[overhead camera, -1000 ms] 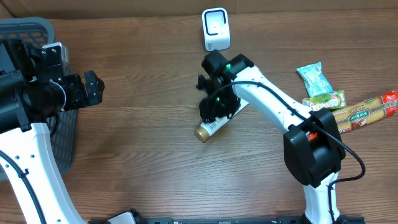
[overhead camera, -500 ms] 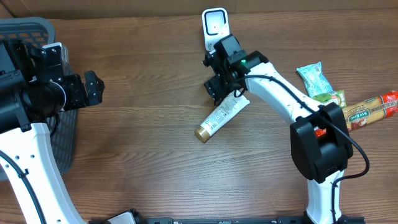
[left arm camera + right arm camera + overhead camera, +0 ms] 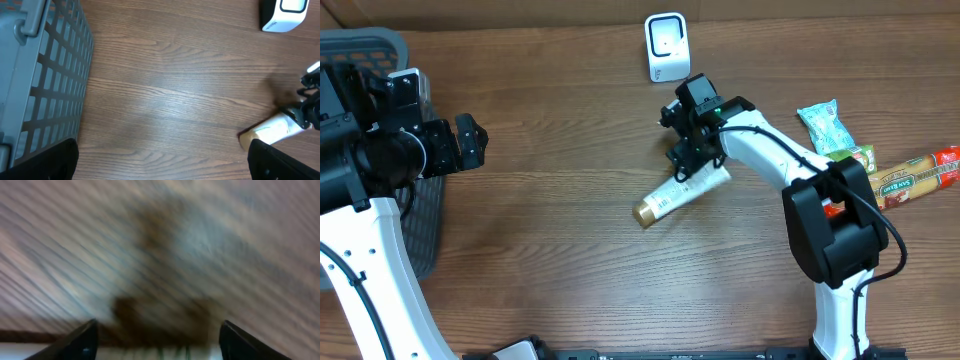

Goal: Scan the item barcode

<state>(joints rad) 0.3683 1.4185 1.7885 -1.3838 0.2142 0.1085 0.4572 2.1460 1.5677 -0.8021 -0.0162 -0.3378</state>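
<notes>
A white tube (image 3: 678, 191) with a gold cap lies slanted near the middle of the wooden table (image 3: 540, 240), below the white scanner (image 3: 666, 46). The right gripper (image 3: 686, 150) hovers at the tube's flat end, jaws apart with nothing between them. The left gripper (image 3: 470, 140) gapes wide beside the grey basket (image 3: 360, 45) at far left

Right gripper (image 3: 685, 158): a second ago it is down over the middle of the tube (image 3: 680, 193). Half a second ago it is raised close to the scanner (image 3: 666, 46). It now sits nearer and further right, over the tube's far right end, fingers apart with nothing between them. Tube: its right end swings nearer, so it lies less steeply.
</notes>
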